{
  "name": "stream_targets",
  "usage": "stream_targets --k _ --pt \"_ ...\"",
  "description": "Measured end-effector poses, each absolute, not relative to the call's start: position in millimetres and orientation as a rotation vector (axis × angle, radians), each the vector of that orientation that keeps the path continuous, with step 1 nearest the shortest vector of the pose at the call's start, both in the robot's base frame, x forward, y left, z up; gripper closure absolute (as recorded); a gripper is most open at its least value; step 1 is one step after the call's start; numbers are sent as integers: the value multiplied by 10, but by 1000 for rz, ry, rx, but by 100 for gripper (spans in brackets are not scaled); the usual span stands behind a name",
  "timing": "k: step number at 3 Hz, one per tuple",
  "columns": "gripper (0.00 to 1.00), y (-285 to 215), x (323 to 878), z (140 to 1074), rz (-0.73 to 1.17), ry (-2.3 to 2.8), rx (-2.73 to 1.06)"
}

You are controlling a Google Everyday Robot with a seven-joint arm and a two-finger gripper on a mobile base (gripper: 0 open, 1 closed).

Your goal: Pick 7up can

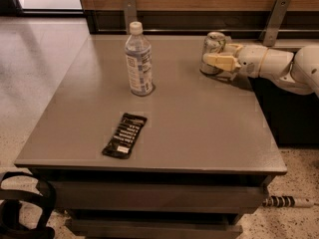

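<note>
The 7up can [214, 43], a small silvery can with green markings, stands upright at the far right of the grey table [189, 128]. My gripper [213, 58], cream-coloured, reaches in from the right at table height and sits around the can's lower half, hiding part of it. The white arm [279, 66] stretches off past the table's right edge.
A clear plastic water bottle [138, 59] with a white cap stands at the back middle-left. A black snack bar packet [124, 135] lies flat near the front left. A wooden wall with metal brackets [273, 21] runs behind the table. A black object [20, 203] sits on the floor at front left.
</note>
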State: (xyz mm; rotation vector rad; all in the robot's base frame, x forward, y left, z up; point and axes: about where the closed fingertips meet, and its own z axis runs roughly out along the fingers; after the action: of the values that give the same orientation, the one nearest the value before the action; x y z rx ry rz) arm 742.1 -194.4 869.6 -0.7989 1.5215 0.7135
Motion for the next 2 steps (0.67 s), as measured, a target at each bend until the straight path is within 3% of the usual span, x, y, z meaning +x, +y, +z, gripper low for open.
stream_targets --k 1,2 --pt "99 -1895 7428 8692 720 1520 -804" --pt "100 -1883 7430 8690 722 1519 -805"
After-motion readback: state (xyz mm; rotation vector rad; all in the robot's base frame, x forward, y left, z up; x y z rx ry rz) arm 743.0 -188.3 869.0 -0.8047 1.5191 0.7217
